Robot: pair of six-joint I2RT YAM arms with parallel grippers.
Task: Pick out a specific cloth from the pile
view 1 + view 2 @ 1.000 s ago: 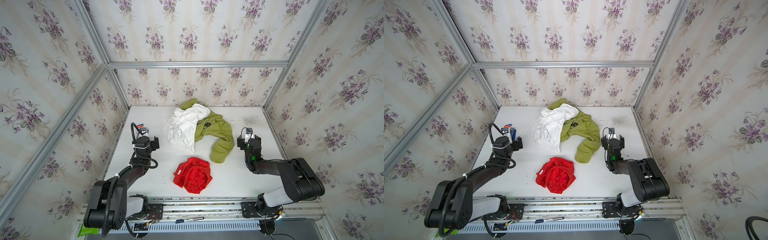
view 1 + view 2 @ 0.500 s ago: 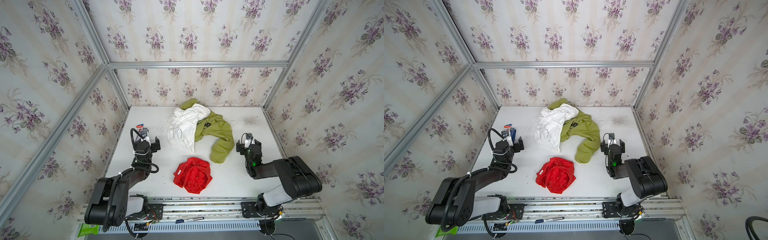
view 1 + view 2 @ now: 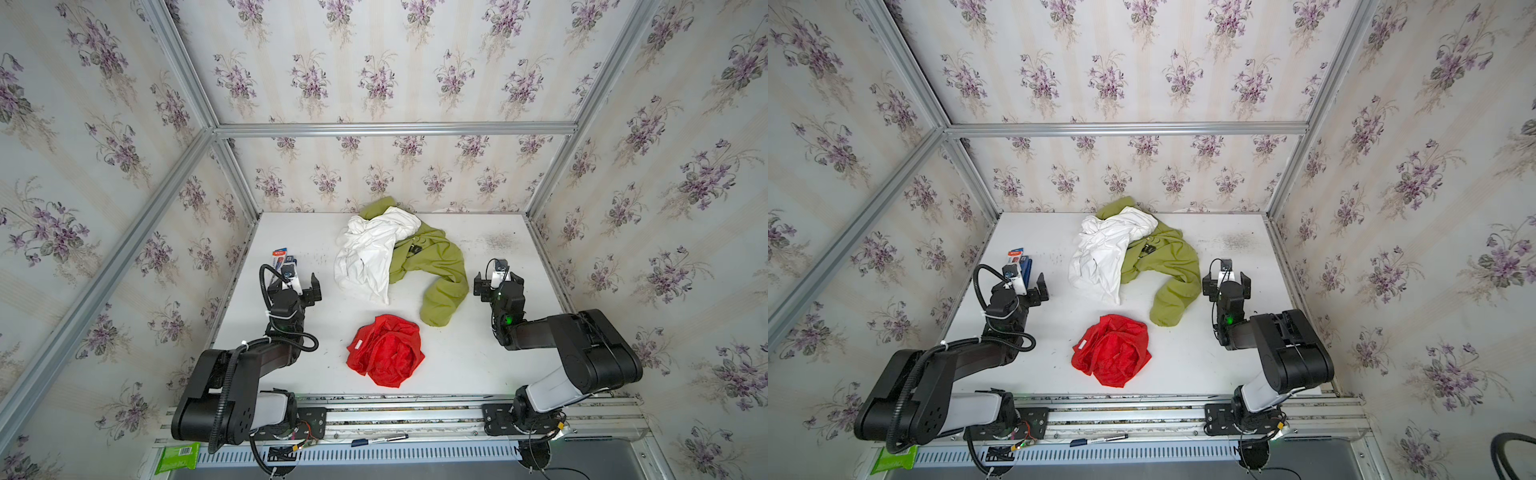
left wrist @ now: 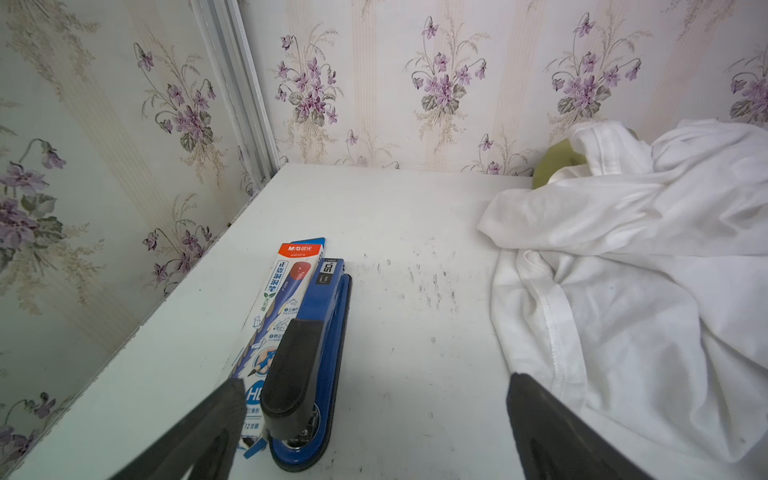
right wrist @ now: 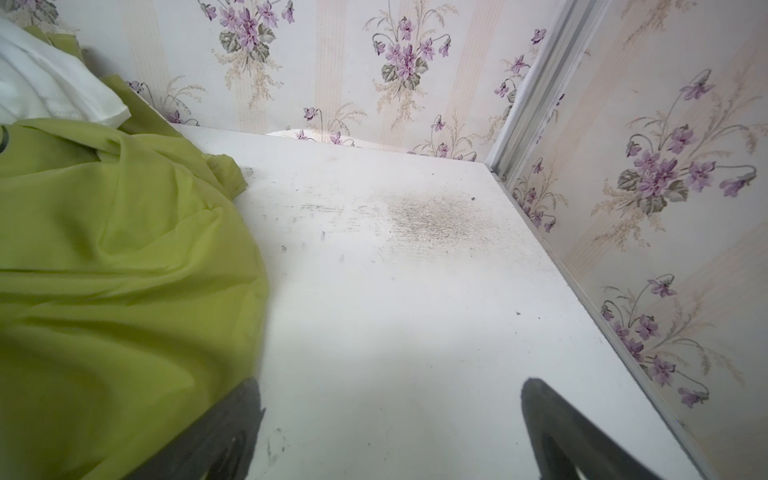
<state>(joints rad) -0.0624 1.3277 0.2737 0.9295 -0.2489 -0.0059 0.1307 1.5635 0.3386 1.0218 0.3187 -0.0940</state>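
Crumpled bright red shiny cloth (image 3: 386, 351) with white label: alone on white table (image 3: 478, 365), near the front, apart from pile (image 3: 1129, 253); shown in both top views only.
Pile: rumpled white cloth (image 3: 370, 257) partly covering olive-green cloth (image 3: 440, 266).
Left gripper (image 4: 376, 399), right gripper (image 5: 388, 399): jaws apart, empty.
Blue stapler (image 4: 316, 365), printed pencil box (image 4: 282, 291): legible in left wrist view only.

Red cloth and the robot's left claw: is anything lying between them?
No, just bare white table between the red cloth and the open left gripper, seen in both top views.
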